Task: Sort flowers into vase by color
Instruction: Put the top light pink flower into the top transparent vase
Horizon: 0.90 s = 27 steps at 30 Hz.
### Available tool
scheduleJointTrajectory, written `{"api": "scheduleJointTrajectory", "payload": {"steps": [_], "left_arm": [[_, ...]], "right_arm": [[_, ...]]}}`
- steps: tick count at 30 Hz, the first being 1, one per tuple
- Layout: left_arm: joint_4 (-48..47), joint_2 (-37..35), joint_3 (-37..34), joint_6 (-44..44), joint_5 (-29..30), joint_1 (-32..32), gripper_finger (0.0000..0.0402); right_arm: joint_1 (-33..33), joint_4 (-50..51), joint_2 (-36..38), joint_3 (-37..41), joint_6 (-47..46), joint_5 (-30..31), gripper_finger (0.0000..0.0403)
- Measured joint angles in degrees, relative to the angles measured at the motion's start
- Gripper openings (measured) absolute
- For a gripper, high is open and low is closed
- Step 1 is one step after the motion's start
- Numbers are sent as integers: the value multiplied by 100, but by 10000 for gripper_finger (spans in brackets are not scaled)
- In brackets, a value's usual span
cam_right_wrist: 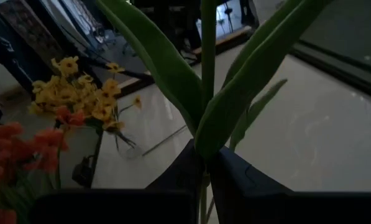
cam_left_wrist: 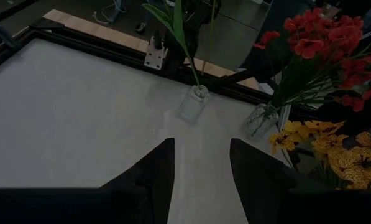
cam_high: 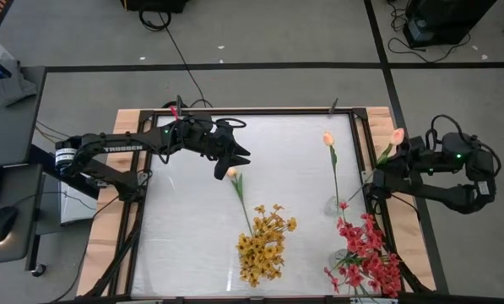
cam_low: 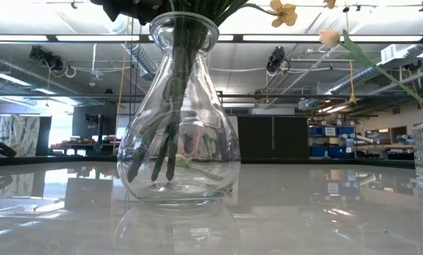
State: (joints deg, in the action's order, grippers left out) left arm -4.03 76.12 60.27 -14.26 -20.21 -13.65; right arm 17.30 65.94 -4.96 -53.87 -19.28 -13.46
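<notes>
Peach was the bud beneath my left gripper [cam_high: 226, 165], whose jaws stood open and empty; that tulip [cam_high: 232, 174] ran its stem toward the yellow bunch [cam_high: 266, 243]. Farther right, my right gripper [cam_high: 382, 168] was clamped on another tulip's stem [cam_high: 387, 150], bud up.

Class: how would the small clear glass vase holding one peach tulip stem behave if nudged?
The small clear glass vase looks narrow under a tall peach tulip stem, so it probably tips easily. On the glossy white table it may also slide.
</notes>
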Motion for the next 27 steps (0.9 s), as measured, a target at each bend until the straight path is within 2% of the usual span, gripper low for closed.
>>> {"api": "scheduleJointTrajectory", "payload": {"steps": [6, 11, 27], "left_arm": [[-4, 0, 0, -1, 0, 0, 160], [0, 0, 0, -2, 0, 0, 160], [0, 0, 0, -2, 0, 2, 160]], "right_arm": [[4, -122, 214, 163, -52, -40, 35], [4, -530, 469, 500, -392, -369, 35], [4, -871, 467, 997, -455, -306, 35]]}}
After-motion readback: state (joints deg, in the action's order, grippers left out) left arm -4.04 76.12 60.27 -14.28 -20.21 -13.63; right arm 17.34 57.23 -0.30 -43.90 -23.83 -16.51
